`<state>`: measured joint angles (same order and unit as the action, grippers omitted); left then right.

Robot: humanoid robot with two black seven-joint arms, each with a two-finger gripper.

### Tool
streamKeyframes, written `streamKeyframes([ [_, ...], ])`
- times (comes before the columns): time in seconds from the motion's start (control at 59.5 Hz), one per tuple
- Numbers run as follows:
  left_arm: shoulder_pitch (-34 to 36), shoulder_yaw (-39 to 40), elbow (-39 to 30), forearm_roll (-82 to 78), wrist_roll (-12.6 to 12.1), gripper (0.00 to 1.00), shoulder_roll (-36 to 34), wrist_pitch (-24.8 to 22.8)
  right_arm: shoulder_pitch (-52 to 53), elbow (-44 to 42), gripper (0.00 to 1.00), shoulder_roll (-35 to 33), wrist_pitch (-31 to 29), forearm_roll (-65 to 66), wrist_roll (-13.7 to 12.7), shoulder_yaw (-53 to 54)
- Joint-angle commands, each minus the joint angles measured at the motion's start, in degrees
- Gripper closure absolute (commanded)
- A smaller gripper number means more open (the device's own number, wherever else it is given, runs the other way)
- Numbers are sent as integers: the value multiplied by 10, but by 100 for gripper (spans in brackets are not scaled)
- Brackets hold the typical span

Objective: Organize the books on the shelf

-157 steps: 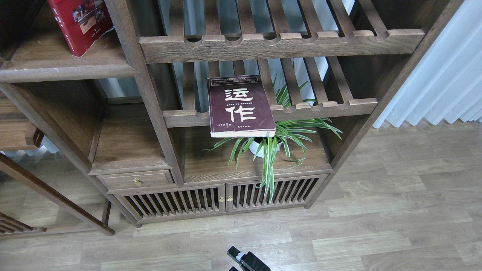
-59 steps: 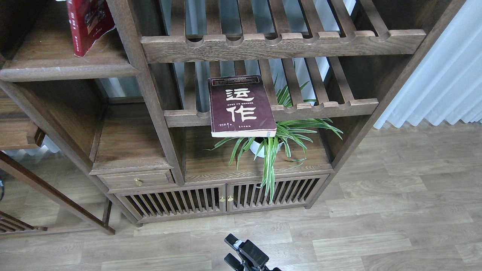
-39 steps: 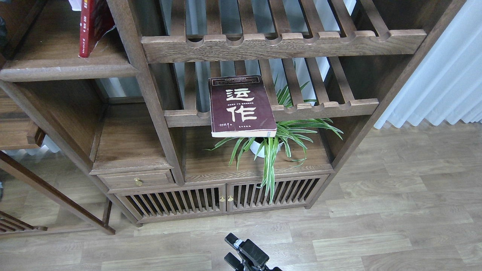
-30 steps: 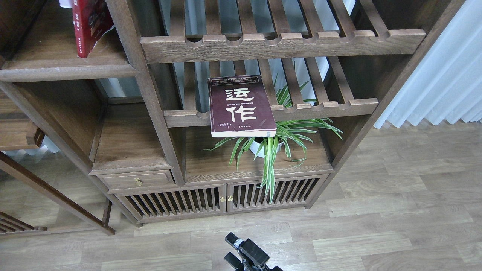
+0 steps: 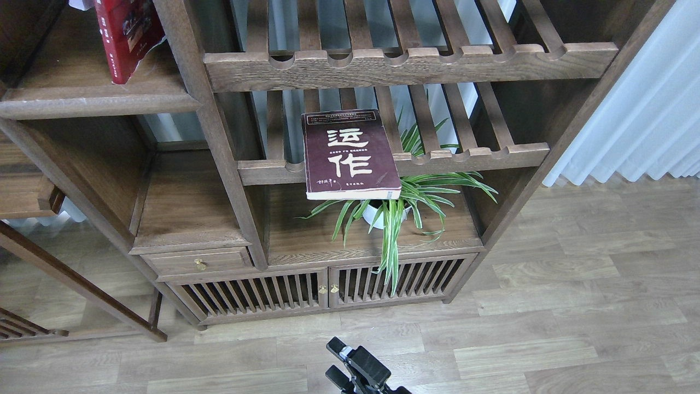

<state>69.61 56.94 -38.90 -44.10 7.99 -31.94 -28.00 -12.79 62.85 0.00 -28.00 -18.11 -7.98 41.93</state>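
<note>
In the head view, one gripper (image 5: 350, 369) shows at the bottom edge; whether its fingers are apart I cannot tell. Up beyond it, the maroon book (image 5: 350, 155) lies on a slatted rack (image 5: 470, 156). Far up-left, the red book (image 5: 123, 38) stands tilted on the plank shelf (image 5: 98, 101).

Open floor in the lower frame; the cabinet's bays above are partly blocked.

The wooden floor (image 5: 547, 306) across the bottom and right lies bare. On the lower slatted rack (image 5: 470, 156) at centre, the maroon book (image 5: 350, 156) overhangs the front rail, leaving rack free to its right. Under it the spider plant (image 5: 404, 210) fills the middle bay. The shelf (image 5: 71, 82) at upper left holds the tilted red book (image 5: 126, 38), bare wood left of it. The centre-left niche (image 5: 186, 202) stands open between uprights.
</note>
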Motion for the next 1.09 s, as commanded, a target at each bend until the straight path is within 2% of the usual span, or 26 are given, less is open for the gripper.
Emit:
streamKeyframes([
  [0.0,-5,1,6,0,4,98,0,0,0,0,5,0,0,0,1,0],
  [0.067,-5,2,4,1,3,95,0,0,0,1,5,0,0,0,1,0],
  [0.118,-6,3,1,3,-1,89,0,0,0,0,5,0,0,0,1,0],
  [0.151,-6,3,0,5,-3,74,0,0,0,0,5,0,0,0,2,0],
  [0.185,-8,3,-1,5,-3,70,1,0,0,0,5,0,0,0,2,1],
  [0.235,-16,5,-4,9,-3,69,-2,0,0,0,5,0,0,0,5,1],
  [0.286,-21,7,-6,10,-3,60,-7,0,0,0,5,0,0,0,6,2],
  [0.488,-38,23,-14,16,-3,44,-22,0,0,0,5,0,0,-1,6,2],
  [0.589,-53,41,-35,18,-3,41,-30,0,1,0,5,0,0,-1,6,2],
  [0.757,-109,88,-79,23,-3,31,-57,0,1,0,5,0,0,-3,7,3],
  [0.942,-194,145,-164,40,-5,24,-77,0,3,-2,5,0,0,-3,7,3],
  [1.043,-226,167,-210,44,-8,24,-78,0,6,-2,5,0,0,-3,7,2],
  [1.077,-254,182,-246,45,-20,24,-81,0,7,-2,5,0,0,-3,7,2],
])
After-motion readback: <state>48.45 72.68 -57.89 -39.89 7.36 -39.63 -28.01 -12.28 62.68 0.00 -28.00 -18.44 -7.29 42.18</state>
